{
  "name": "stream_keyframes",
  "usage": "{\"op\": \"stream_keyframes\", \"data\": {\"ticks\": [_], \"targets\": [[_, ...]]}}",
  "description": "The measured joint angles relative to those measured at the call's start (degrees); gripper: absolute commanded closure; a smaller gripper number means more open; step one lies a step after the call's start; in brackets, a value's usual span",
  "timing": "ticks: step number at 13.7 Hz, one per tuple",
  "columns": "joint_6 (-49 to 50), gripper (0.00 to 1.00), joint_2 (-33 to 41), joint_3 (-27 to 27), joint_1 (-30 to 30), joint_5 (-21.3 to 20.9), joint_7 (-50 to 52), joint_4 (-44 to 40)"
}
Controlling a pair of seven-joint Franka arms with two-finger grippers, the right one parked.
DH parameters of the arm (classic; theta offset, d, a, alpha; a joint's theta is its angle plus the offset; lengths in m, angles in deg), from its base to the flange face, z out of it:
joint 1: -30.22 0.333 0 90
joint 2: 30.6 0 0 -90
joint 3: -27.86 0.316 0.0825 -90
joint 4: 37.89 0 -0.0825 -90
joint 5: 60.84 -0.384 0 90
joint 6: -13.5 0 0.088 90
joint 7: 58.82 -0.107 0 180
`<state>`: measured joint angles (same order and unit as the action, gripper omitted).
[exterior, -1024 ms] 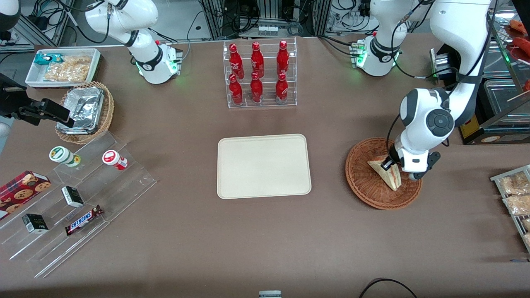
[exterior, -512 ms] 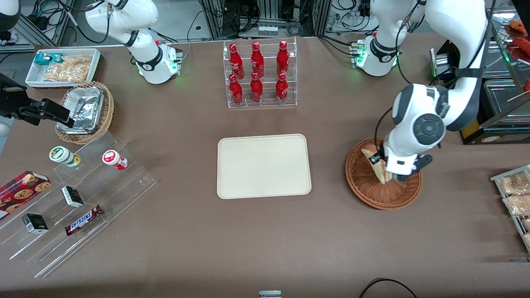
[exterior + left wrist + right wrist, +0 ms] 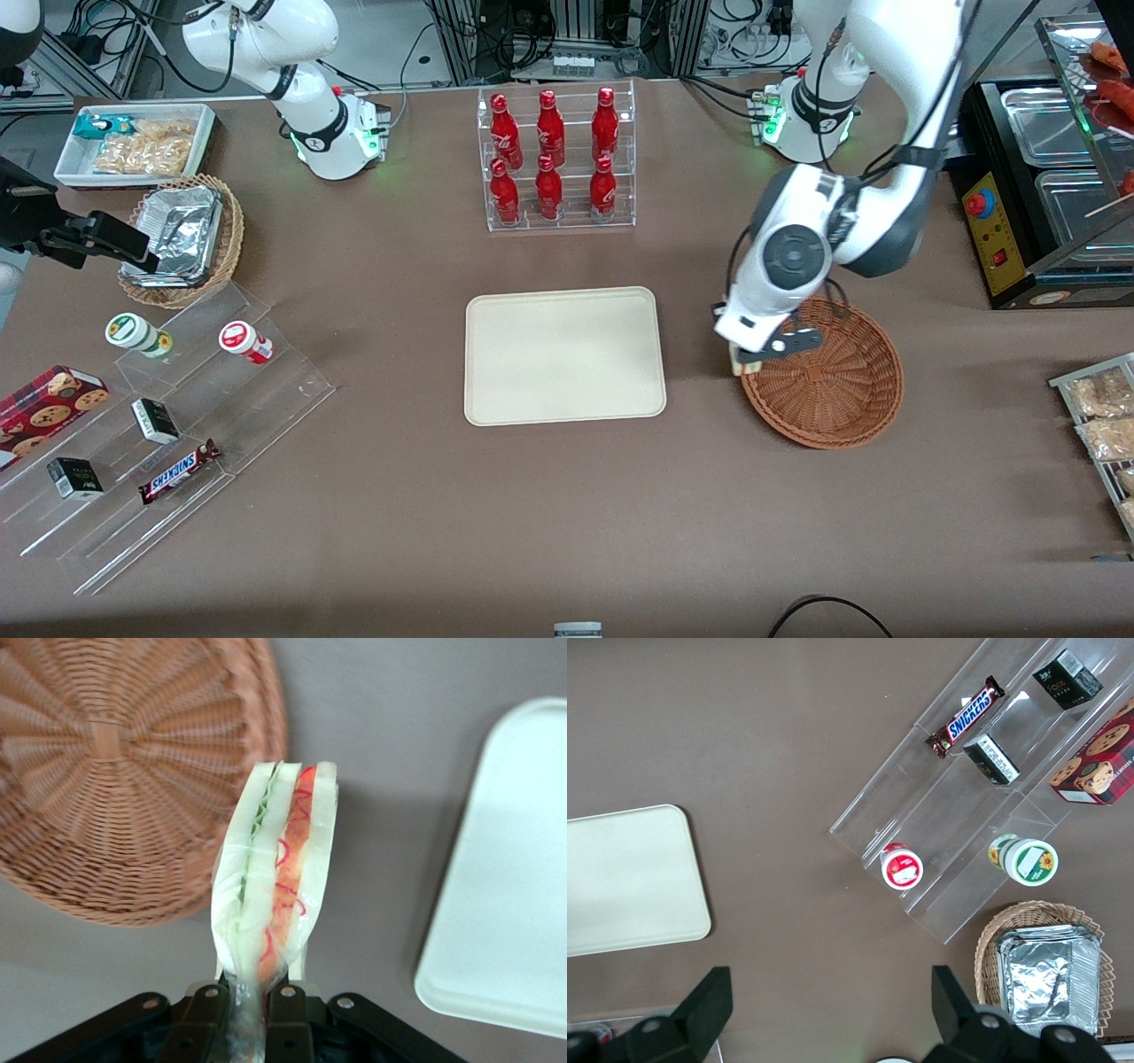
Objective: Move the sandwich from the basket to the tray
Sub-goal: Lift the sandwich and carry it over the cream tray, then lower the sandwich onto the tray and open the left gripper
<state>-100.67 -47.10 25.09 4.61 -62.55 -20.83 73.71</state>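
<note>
Left wrist view: end effector pinching sandwich by one thin corner above tabletop between basket and tray; risk of slipping mid-carry.

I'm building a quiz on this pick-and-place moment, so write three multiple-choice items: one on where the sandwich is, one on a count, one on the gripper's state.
1. Where is the sandwich?
A. lying in the basket
B. held above the table between basket and tray
C. resting on the tray

2. How many red bottles stand in the clear rack?
A. four
B. six
C. eight

3. What is the gripper doing?
A. shut on the sandwich
B. open above the tray
C. shut on a bottle

Answers: 1 B, the left wrist view shows bare table under the sandwich, basket and tray beside it. 2 B, two rows of three. 3 A, its fingers pinch the wedge's end.
</note>
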Motion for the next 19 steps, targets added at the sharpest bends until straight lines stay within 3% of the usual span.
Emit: {"op": "stream_keyframes", "data": {"ticks": [5,10,13,19], "targets": [[-0.03,0.89,-5.64,-0.06,-6.54,1.83,4.35,-7.74],[-0.25,0.89,-14.05,-0.10,-12.36,7.59,8.10,-16.92],[-0.27,0.89,-18.17,-0.13,-15.12,7.67,12.14,-21.89],[-4.74,0.89,-19.58,-0.13,-16.95,7.72,14.93,-23.20]]}}
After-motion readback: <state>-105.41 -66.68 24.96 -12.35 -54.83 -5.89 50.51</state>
